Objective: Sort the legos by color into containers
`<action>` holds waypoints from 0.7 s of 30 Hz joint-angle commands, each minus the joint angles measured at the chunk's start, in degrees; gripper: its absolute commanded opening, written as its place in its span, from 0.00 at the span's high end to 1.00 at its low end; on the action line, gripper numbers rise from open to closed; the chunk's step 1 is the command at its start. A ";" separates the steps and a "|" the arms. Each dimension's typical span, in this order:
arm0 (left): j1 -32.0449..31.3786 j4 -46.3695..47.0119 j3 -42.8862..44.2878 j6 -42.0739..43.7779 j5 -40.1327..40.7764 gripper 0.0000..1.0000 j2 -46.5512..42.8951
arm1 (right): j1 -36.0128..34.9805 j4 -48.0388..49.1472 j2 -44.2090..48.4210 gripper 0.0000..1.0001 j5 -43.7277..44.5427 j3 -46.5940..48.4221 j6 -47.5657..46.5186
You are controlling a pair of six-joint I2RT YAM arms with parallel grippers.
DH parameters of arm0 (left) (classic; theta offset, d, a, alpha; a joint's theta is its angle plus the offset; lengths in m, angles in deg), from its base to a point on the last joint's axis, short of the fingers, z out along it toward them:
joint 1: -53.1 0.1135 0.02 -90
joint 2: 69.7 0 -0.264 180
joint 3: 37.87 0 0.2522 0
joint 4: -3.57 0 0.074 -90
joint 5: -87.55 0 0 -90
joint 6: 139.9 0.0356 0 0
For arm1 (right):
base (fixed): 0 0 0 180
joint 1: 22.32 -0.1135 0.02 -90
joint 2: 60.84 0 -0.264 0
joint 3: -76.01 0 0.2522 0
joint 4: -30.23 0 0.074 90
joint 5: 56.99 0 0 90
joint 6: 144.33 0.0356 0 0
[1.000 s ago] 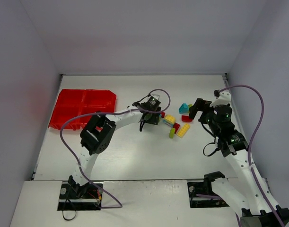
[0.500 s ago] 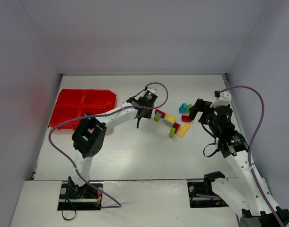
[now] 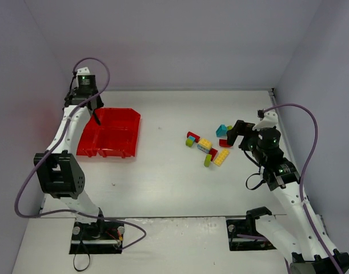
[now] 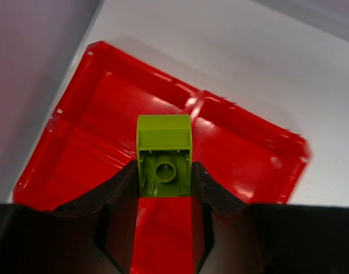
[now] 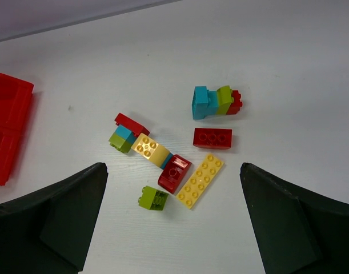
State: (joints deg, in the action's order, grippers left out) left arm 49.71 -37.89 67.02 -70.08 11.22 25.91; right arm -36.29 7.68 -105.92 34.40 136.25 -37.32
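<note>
My left gripper (image 4: 164,171) is shut on a lime green lego (image 4: 164,154), held above the red tray (image 4: 248,148) over the ridge where its four compartments meet. In the top view this gripper (image 3: 96,117) hangs over the tray's far left part (image 3: 114,140). The other legos lie in a loose pile (image 3: 208,148) right of centre. My right gripper (image 5: 171,168) is open above them, holding nothing. Below it are a lime green brick (image 5: 153,198), a long yellow plate (image 5: 200,180), a red curved brick (image 5: 174,172), a red flat brick (image 5: 212,138) and a teal-green-red cluster (image 5: 215,101).
A red-teal-green cluster (image 5: 124,132) and a yellow square brick (image 5: 147,147) lie at the pile's left. The tray's edge shows at the far left of the right wrist view (image 5: 5,131). Grey walls close the table at the back and on both sides.
My left arm has swung from the pile far left to above the tray, carrying the lime green lego. The right arm has not moved.
</note>
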 commanded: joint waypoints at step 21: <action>11.13 -4.03 12.93 2.87 -5.76 0.33 18.30 | -0.44 4.40 0.34 0.00 -3.94 -0.42 0.83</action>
State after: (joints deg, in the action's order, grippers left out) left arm 60.83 -42.51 77.91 -67.66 6.57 48.91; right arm -36.29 8.14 -105.48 31.01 135.38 -36.68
